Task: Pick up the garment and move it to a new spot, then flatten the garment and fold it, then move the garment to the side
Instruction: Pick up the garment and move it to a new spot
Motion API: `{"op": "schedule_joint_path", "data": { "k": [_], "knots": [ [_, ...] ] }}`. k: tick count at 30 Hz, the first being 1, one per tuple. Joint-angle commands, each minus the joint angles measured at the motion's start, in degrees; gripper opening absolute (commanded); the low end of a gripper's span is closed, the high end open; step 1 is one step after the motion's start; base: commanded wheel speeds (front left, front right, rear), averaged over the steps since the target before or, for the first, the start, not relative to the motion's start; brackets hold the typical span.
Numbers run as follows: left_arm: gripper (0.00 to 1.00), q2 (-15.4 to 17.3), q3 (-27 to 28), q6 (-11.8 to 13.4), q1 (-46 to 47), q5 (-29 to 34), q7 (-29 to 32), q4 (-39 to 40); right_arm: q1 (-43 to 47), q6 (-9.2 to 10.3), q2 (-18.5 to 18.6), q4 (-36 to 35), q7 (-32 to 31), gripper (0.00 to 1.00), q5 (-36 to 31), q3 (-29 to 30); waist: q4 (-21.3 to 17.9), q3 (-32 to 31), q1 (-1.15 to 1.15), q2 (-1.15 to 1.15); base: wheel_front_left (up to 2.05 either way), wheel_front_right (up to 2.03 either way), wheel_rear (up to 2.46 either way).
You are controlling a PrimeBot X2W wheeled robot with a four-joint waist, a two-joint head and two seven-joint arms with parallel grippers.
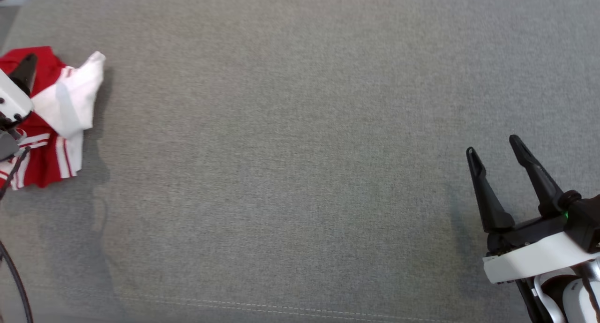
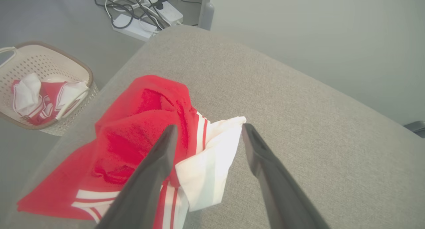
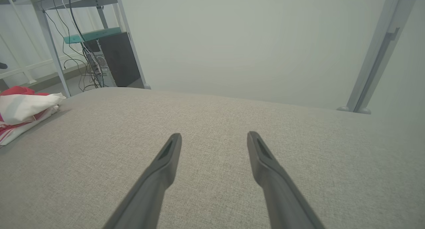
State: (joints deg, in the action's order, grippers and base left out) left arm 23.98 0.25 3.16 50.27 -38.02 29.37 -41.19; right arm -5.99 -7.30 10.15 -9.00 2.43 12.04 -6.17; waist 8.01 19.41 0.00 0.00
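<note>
The right gripper [image 3: 214, 136] rises from the bottom edge with its two dark fingers [image 3: 156, 182] spread well apart; the grey fabric surface [image 3: 212, 106] shows in the gap between them; the tips hang above that surface rather than pressing into it, as far as one can tell. At the far left edge lies the garment [image 3: 23, 106], red and white, bunched in soft folds on the fabric, well apart from the fingers. Behind it stands a pale desk leg [image 3: 49, 46], with black cables [image 3: 83, 56] hanging down; beside them a dark computer case [image 3: 119, 59] under a teal shelf [image 3: 93, 35]. A plain pale wall [image 3: 249, 39] fills the background; at the right a grey post [image 3: 375, 56] leans across it.
</note>
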Motion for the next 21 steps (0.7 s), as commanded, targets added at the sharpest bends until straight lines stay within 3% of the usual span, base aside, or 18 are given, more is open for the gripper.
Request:
{"op": "schedule_joint_path", "data": {
  "k": [1, 6, 14, 15, 16, 17, 21],
  "knots": [
    [1.0, 2.33, 1.98, 0.54, 0.49, -1.01, 0.71, 0.38, -1.38, -0.19, 1.06, -2.2, -0.2, 1.0, -0.03, -0.84, -2.32, 3.32, 0.0, 0.0, 0.0, 0.0, 0.0],
    [1.0, 0.68, 1.5, 1.79, -1.01, -1.87, 3.22, -0.99, -1.83, -0.19, 1.56, -2.36, -0.62, 1.0, 0.21, -0.49, -1.85, 4.81, 0.0, 0.0, 0.0, 0.0, 0.0],
    [1.0, 1.79, 0.64, 3.67, -2.14, -0.37, 2.95, -2.88, -3.25, -0.19, 2.25, -3.39, -1.31, 1.0, 0.76, -1.39, -2.54, 6.64, 0.0, 0.0, 0.0, 0.0, 0.0],
    [0.86, 1.67, 0.59, 3.7, -2.2, -0.41, 2.86, -2.95, -3.22, -0.19, 2.38, -3.46, -1.44, 1.0, 0.83, -1.14, -2.56, 6.83, 0.0, 0.0, 0.0, 0.0, 0.0],
    [0.21, 1.68, 0.5, 3.83, -2.23, -0.31, 2.74, -3.05, -3.23, -0.19, 2.51, -3.56, -1.56, 1.0, 0.86, -0.94, -2.6, 7.03, 0.0, 0.0, 0.0, 0.0, 0.0],
    [0.0, 1.62, 0.47, 4.04, -2.21, -0.24, 2.47, -3.15, -3.22, -0.19, 2.62, -3.61, -1.58, 1.0, 0.9, -0.78, -2.61, 7.08, 0.0, 0.0, 0.0, 0.0, 0.0],
    [0.0, 1.79, -0.06, 4.71, -1.92, 0.22, 2.64, -3.24, -3.12, -0.19, 2.77, -3.54, -1.7, 1.0, 1.16, -0.41, -2.62, 6.85, 0.0, 0.0, 0.0, 0.0, 0.0]
  ]
}}
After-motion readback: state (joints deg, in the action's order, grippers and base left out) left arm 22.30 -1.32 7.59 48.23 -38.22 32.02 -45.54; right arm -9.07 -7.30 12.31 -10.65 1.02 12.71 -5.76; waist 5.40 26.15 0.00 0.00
